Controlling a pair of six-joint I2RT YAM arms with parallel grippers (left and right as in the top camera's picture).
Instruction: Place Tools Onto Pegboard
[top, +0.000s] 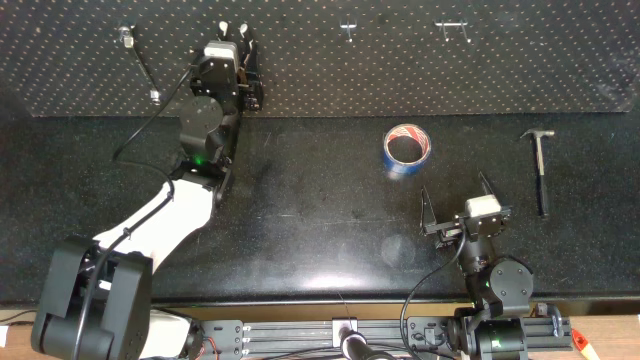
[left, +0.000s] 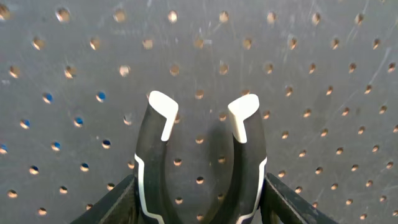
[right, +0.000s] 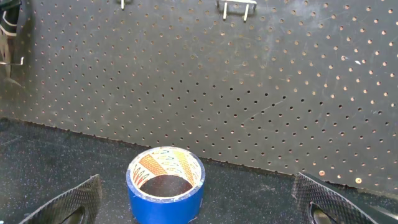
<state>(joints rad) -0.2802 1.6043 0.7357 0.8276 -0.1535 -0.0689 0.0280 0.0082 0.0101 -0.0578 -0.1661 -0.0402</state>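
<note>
On the table (top: 300, 230), the tape roll (top: 406, 148) lies before the right gripper (top: 454, 187).

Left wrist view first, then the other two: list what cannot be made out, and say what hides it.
1. Pliers head: left wrist view, cut off by the bottom edge; top view, covered by the left gripper.
2. Thin tool at the left of the pegboard: top view, too small to name.
3. Tape base: right wrist view, cut off by the bottom edge.
</note>
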